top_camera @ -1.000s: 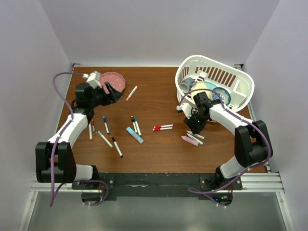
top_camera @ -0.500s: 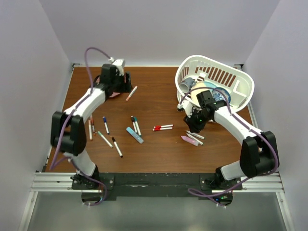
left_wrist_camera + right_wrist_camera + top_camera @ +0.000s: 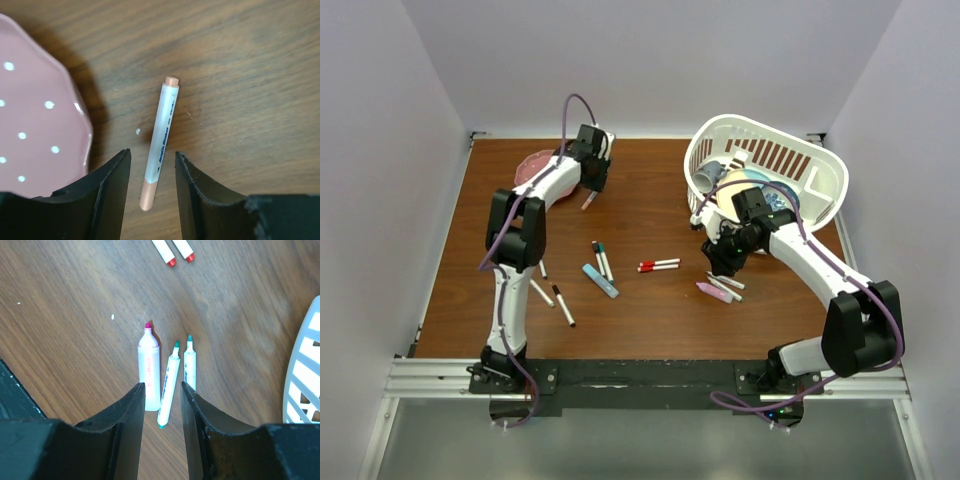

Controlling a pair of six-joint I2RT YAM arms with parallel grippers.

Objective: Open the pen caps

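Peach pen cap [image 3: 148,196] lies inside the parted left claw [image 3: 151,155]; right claw [image 3: 162,385] gapes astride a teal marker [image 3: 170,375].

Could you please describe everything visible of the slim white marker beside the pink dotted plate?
The slim white marker with peach ends lies flat on the brown wooden table. Its smooth, plastic-looking barrel carries blue print. A longer peach cap is on the end nearest the camera, and there is a short peach plug at the far end. It lies near the pink white-dotted plate without touching it. Its capped end sits between the open jaws of the left gripper, apparently untouched.
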